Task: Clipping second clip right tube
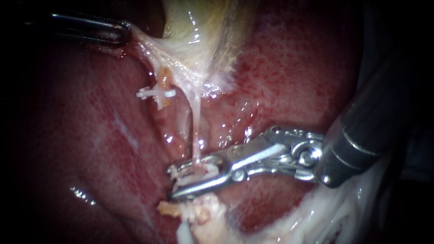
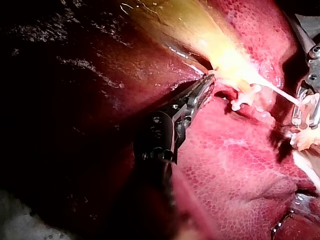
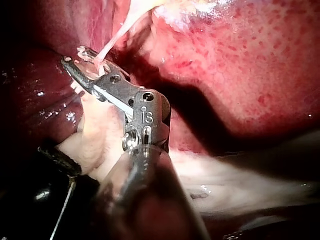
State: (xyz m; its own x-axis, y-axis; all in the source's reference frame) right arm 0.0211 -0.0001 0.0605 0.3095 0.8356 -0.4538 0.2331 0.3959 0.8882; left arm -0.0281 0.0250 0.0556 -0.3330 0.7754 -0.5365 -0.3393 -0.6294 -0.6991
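Observation:
The right tube [image 1: 197,131] is a thin pale strand running down from the gallbladder [image 1: 199,27]. My right instrument [image 1: 174,183] comes in from the right, and its silver jaws stand across the tube's lower end, open around it with a still-open white clip [image 1: 199,174] between them. The right wrist view shows those jaws [image 3: 75,56] astride the same strand [image 3: 112,37]. The left tube [image 1: 163,86] carries a white clip [image 1: 156,93]. At the upper left, my left instrument [image 1: 126,34] is shut on pale gallbladder tissue and holds it taut, as its wrist view confirms [image 2: 209,79].
Red liver [image 1: 90,135] surrounds the tubes on both sides. Pale frayed tissue [image 1: 203,217] lies just below my right instrument's jaws and spreads toward the lower right. The right instrument's dark shaft [image 1: 375,126] fills the right side.

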